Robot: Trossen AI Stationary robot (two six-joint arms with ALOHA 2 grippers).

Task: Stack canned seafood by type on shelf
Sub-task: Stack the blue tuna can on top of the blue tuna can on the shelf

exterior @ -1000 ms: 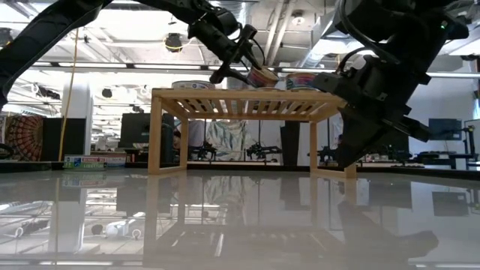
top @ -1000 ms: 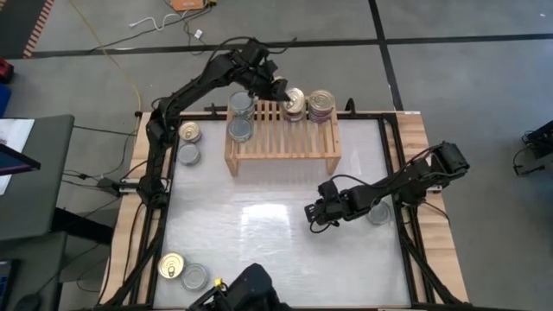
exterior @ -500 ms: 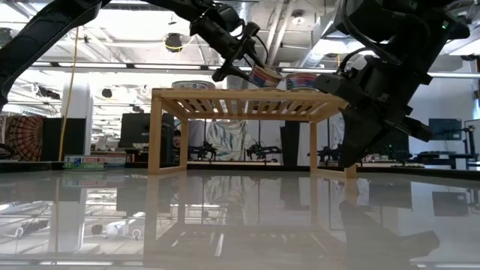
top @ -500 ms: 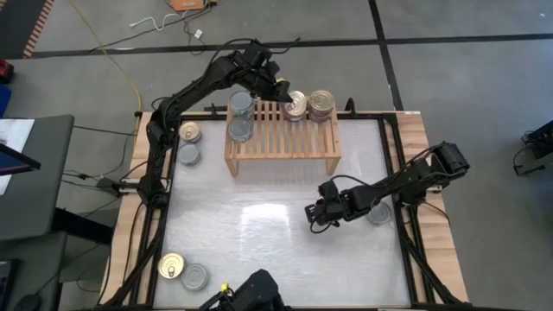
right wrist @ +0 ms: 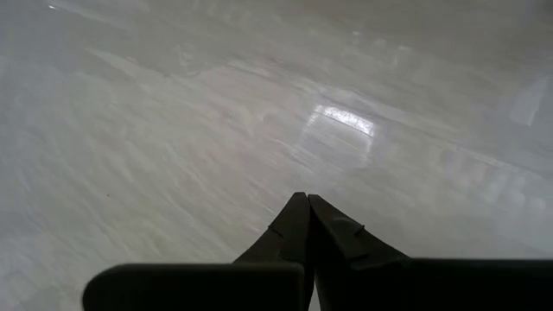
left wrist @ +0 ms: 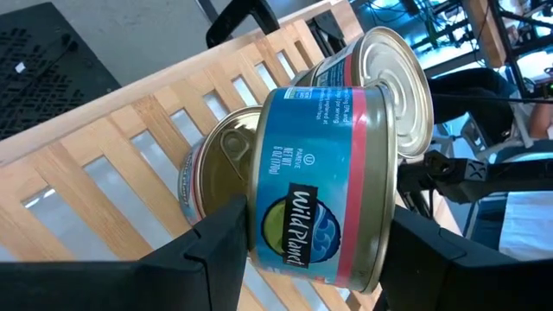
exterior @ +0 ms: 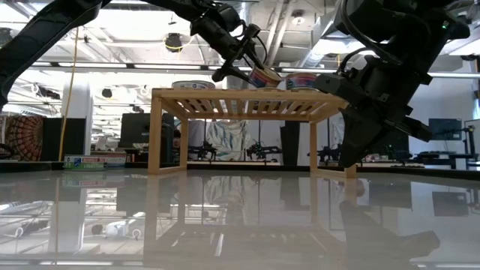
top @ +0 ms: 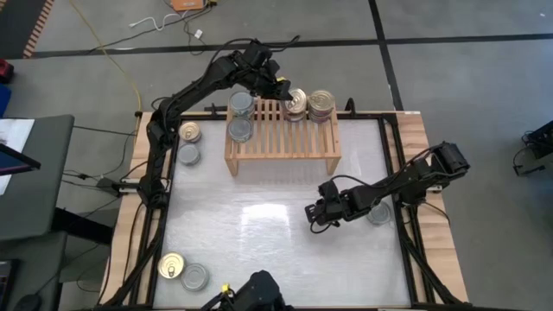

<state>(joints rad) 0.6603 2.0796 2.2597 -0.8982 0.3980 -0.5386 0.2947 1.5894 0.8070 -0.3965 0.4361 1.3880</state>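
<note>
The light-wood shelf [top: 285,142] stands at the table's far side. My left gripper [top: 288,93] reaches over its slatted top, shut on a blue-labelled tin [left wrist: 320,190]. That tin is tilted over a gold-lidded tin [left wrist: 216,160] on the shelf; I cannot tell whether they touch. Right of these is a stack topped by a silver tin [top: 321,105]. Two silver-topped tins [top: 241,105] [top: 240,130] stand on the shelf's left end. My right gripper [top: 313,213] hangs shut over the table's middle right, nothing in it. My left gripper pinches the blue-labelled tin between its two fingers [left wrist: 216,250]. The tin lies across the gap, its flat ends [left wrist: 393,181] toward the fingers and its label wall toward the wrist. The fingers slant down from the table's far left. The tin [exterior: 264,77] is tilted above the slats.
Loose tins lie on the table left of the shelf [top: 189,132] [top: 187,154], at the near left corner [top: 172,266] [top: 195,276] and under the right arm [top: 378,213]. The glossy tabletop [top: 259,225] between shelf and near edge is open room.
</note>
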